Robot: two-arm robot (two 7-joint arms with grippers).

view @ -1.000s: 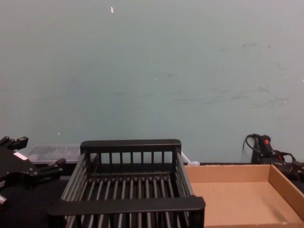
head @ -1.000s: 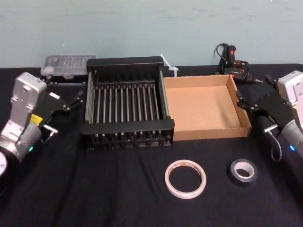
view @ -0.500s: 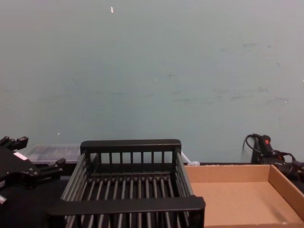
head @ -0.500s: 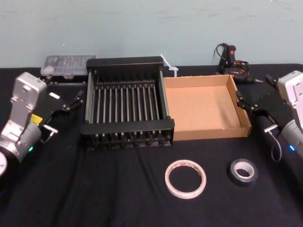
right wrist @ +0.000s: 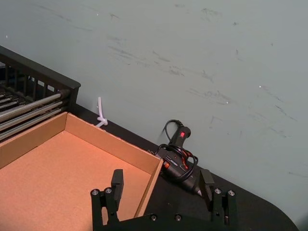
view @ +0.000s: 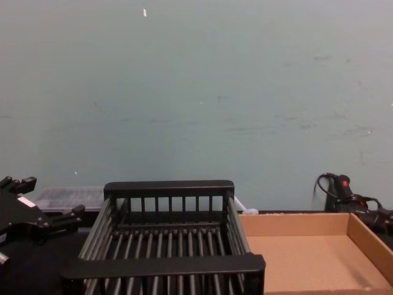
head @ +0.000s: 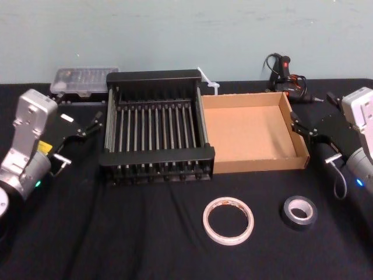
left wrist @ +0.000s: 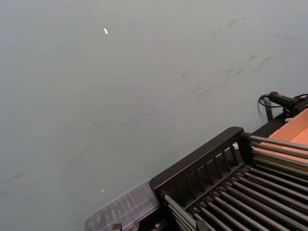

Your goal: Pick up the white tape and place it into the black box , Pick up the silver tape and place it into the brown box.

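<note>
The white tape (head: 228, 220) lies flat on the black cloth, in front of the gap between the two boxes. To its right lies the smaller silver tape (head: 299, 212). The black box (head: 157, 156) (view: 163, 265) stands behind them at centre, with nothing in it. The brown box (head: 259, 164) (right wrist: 108, 139) adjoins it on the right and also holds nothing. My left gripper (head: 78, 114) (view: 46, 198) hovers open left of the black box. My right gripper (head: 312, 108) (right wrist: 161, 183) hovers open right of the brown box, holding nothing.
A clear plastic case (head: 84, 79) sits behind the black box at the back left. A black glue gun with cables (head: 285, 73) (right wrist: 180, 154) lies behind the brown box's right corner. A white zip tie (head: 208, 81) lies between the boxes at the back.
</note>
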